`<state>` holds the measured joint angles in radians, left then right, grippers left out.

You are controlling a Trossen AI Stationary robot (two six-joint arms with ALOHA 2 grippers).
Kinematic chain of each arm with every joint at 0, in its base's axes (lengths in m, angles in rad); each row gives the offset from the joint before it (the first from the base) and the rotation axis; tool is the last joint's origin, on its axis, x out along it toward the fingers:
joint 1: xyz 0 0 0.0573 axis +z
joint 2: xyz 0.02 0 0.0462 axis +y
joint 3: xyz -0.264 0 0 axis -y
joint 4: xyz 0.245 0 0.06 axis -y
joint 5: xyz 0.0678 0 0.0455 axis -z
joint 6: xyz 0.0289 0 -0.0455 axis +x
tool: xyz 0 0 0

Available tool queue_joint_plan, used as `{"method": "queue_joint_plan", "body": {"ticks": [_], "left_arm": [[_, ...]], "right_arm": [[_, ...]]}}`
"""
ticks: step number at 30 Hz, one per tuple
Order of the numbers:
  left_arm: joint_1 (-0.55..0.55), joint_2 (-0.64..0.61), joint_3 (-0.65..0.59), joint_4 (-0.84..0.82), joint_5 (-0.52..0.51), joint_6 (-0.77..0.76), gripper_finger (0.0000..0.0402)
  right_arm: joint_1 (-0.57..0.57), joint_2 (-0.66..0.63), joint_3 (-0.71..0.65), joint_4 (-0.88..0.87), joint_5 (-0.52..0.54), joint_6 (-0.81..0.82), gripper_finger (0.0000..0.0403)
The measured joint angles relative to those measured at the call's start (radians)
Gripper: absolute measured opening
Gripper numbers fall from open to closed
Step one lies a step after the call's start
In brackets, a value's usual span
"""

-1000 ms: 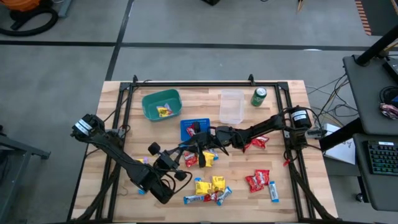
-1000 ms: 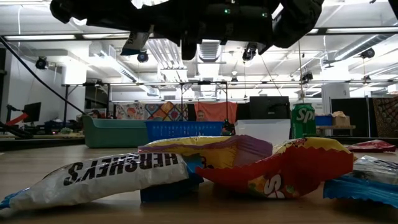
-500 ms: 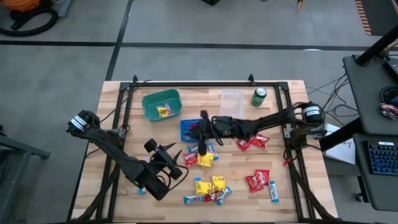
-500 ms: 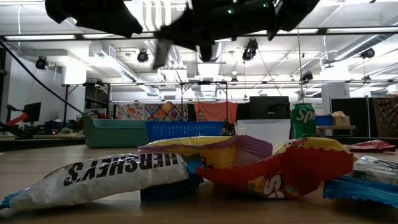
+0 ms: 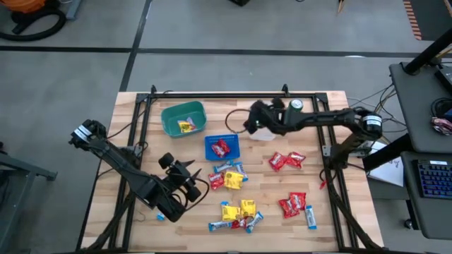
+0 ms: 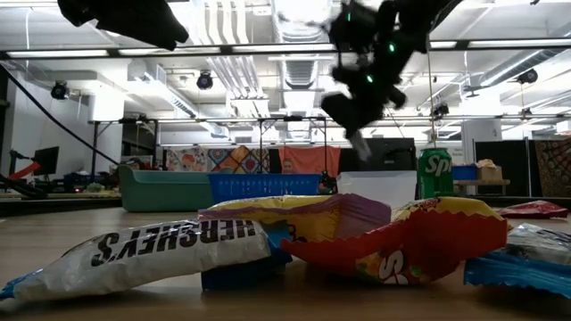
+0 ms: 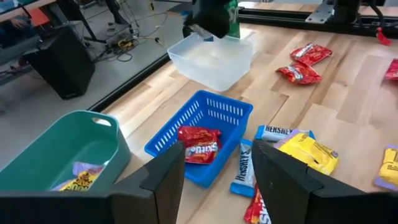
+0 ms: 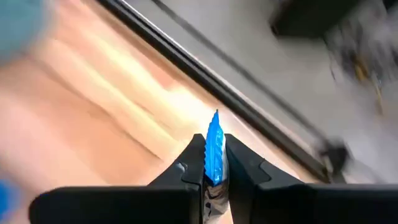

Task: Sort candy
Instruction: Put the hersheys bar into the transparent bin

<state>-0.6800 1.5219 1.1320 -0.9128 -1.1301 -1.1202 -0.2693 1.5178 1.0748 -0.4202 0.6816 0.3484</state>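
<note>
My right gripper [image 5: 253,121] hangs over the clear plastic tub [image 5: 263,125] near the table's far edge and is shut on a small blue-wrapped candy [image 8: 214,124]. In the low view it [image 6: 359,141] is high above the table. My left gripper [image 5: 189,185] is open and empty, high above the table on the near left, facing the blue basket [image 7: 202,124]. That basket holds a red candy [image 7: 198,144]. The green basket [image 5: 183,118] holds a yellow one. Loose candies lie in clusters [image 5: 229,176], [image 5: 237,215], [image 5: 286,161], [image 5: 294,205]. My right gripper pinches the blue candy wrapper between its two fingers. The wrapper's crimped end [image 8: 215,119] sticks out past the fingertips [image 8: 198,149]. The candy is lifted clear of the table. How much of it lies back between the fingers is hidden by them.
A green drink can [image 5: 294,107] stands just right of the clear tub. A black frame rail [image 5: 219,95] runs round the table's edges. In the low view, a Hershey's bar [image 6: 152,254] and a red wrapper [image 6: 401,245] lie close to the camera.
My right gripper has moved away from the candy cluster beside the blue basket and swung toward the far right, carrying the blue candy over the clear tub. My left arm has drawn back a little toward the table's left edge.
</note>
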Motion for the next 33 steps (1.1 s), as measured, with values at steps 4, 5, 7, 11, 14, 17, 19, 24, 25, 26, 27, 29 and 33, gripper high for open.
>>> {"method": "queue_joint_plan", "body": {"ticks": [4, 5, 7, 11, 14, 17, 19, 24, 25, 26, 27, 29, 33], "left_arm": [[0.001, 0.001, 0.0, -0.004, -0.006, 0.0, 0.0169], [0.001, 0.001, 0.0, -0.004, -0.008, 0.0, 0.0169], [0.001, 0.001, 0.0, -0.005, -0.008, 0.0, 0.0169], [0.001, 0.001, 0.0, -0.005, 0.005, -0.003, 0.0169], [0.001, 0.002, 0.0, -0.005, 0.026, -0.007, 0.0169], [0.001, 0.002, 0.0, -0.007, 0.055, -0.007, 0.0169], [0.001, 0.002, 0.0, -0.009, 0.079, -0.007, 0.0169], [0.001, 0.002, 0.0, -0.019, 0.157, -0.007, 0.0169], [0.001, 0.002, 0.0, -0.022, 0.173, -0.007, 0.0169], [0.001, 0.002, 0.0, -0.023, 0.189, -0.007, 0.0169], [0.001, 0.002, 0.0, -0.023, 0.206, -0.007, 0.0169], [0.001, 0.002, -0.001, -0.024, 0.245, -0.007, 0.0169], [0.0, 0.003, -0.001, -0.025, 0.328, 0.013, 0.0169]], "right_arm": [[-0.061, 0.047, -0.01, -0.052, -0.002, 0.038, 0.0045], [-0.07, 0.06, -0.011, -0.048, -0.011, 0.032, 0.0053], [-0.087, 0.087, -0.011, -0.025, -0.044, 0.023, 0.0071], [-0.105, 0.128, -0.007, -0.008, -0.087, 0.021, 0.0102], [-0.104, 0.132, -0.004, -0.008, -0.087, 0.02, 0.0118], [-0.102, 0.114, -0.004, -0.008, -0.087, 0.019, 0.0129], [-0.095, 0.092, -0.004, -0.008, -0.087, 0.018, 0.0131], [-0.067, 0.021, -0.003, 0.002, -0.087, 0.002, 0.0132], [-0.061, 0.004, -0.003, 0.005, -0.087, 0.0, 0.0132], [-0.053, -0.013, -0.003, 0.007, -0.088, -0.001, 0.0132], [-0.045, -0.031, -0.003, 0.008, -0.09, -0.001, 0.0132], [-0.03, -0.07, -0.003, 0.008, -0.133, -0.006, 0.0132], [0.005, -0.147, -0.003, 0.01, -0.314, -0.008, 0.0132]]}}
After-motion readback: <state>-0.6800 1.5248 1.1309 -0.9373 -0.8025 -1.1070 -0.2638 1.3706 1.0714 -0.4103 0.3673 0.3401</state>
